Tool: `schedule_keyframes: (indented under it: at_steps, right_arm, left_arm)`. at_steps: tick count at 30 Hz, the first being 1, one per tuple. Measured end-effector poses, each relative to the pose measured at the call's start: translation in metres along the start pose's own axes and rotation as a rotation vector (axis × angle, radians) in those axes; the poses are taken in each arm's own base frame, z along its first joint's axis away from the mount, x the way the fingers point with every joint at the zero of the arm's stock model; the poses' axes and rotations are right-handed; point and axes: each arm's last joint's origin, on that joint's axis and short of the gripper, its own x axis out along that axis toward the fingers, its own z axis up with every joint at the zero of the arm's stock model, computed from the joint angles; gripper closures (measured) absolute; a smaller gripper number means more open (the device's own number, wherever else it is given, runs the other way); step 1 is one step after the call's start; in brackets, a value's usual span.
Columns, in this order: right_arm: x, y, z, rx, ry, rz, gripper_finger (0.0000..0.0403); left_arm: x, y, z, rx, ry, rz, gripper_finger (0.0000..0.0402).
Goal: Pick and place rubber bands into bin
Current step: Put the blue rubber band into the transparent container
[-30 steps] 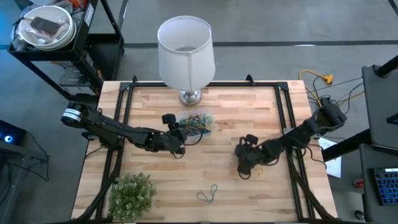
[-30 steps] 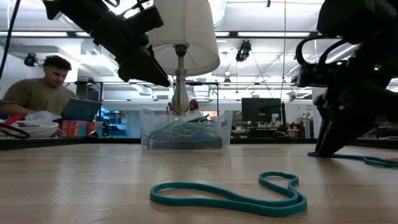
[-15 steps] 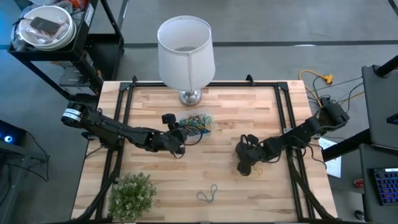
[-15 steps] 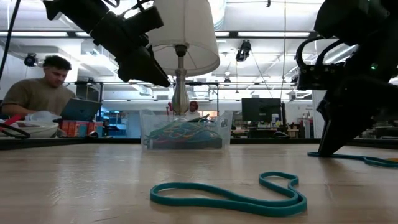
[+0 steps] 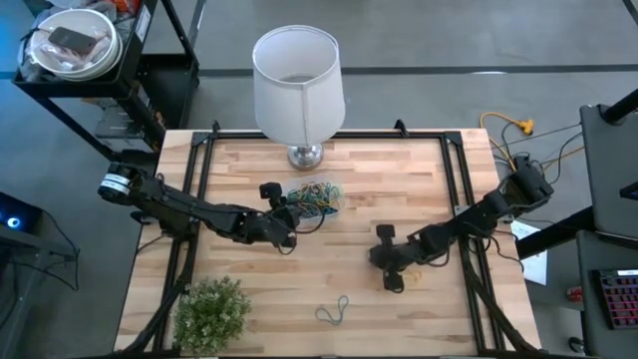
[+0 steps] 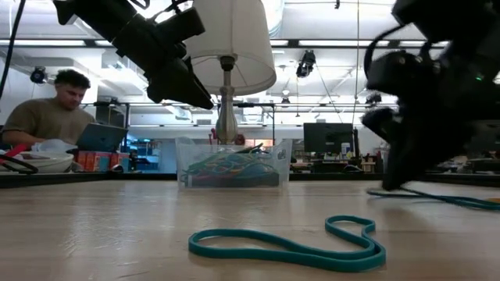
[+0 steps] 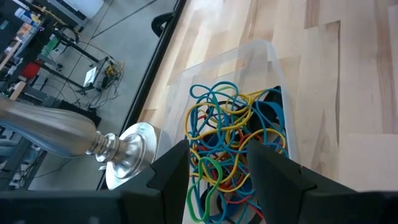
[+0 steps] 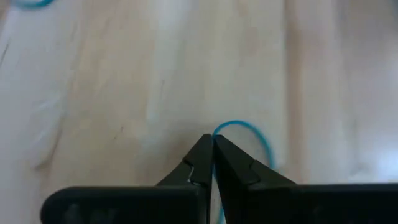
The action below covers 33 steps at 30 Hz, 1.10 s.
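the right gripper (image 8: 212, 144) is closed on a thin blue rubber band (image 8: 247, 133), well apart from the bin (image 5: 317, 195), on the side away from the lamp (image 5: 297, 85). the band is judged light and floppy, so it is best pinched on one strand. the left gripper (image 7: 217, 163) is held open over the bin.

Two dark, slim jointed arms; black cables along links; left arm (image 5: 189, 209) silver base collar; tapered black fingers (image 8: 193, 165).

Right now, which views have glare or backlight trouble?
Low view: bright ceiling lights behind leave the right gripper a dark silhouette. Right wrist view: glare washes out the table around the blue band. High view: even light, no glare.
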Motion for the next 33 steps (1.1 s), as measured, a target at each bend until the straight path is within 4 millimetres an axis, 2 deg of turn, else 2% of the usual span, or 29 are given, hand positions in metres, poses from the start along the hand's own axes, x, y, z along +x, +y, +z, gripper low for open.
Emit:
schedule_keyframes:
  at_steps: [14, 18, 25, 30, 33]
  right_arm:
    - [-0.017, 0.001, 0.055, -0.337, -0.199, -0.268, 0.0395]
    - [-0.023, -0.005, 0.072, -0.394, -0.224, -0.346, 0.0395]
    - [-0.035, -0.033, 0.114, -0.442, -0.303, -0.451, 0.0395]
    - [-0.048, -0.065, 0.143, -0.410, -0.331, -0.541, 0.0395]
    - [-0.053, -0.087, 0.153, -0.363, -0.341, -0.575, 0.0395]
  left_arm:
    - [0.000, 0.000, 0.000, 0.001, 0.001, 0.000, 0.0256]
    - [0.000, 0.000, 0.000, 0.001, 0.001, 0.000, 0.0256]
    - [0.000, -0.001, -0.001, 0.012, 0.010, -0.002, 0.0256]
    - [-0.001, -0.001, -0.005, 0.039, 0.036, -0.005, 0.0256]
    - [-0.002, -0.002, -0.006, 0.051, 0.045, -0.008, 0.0256]
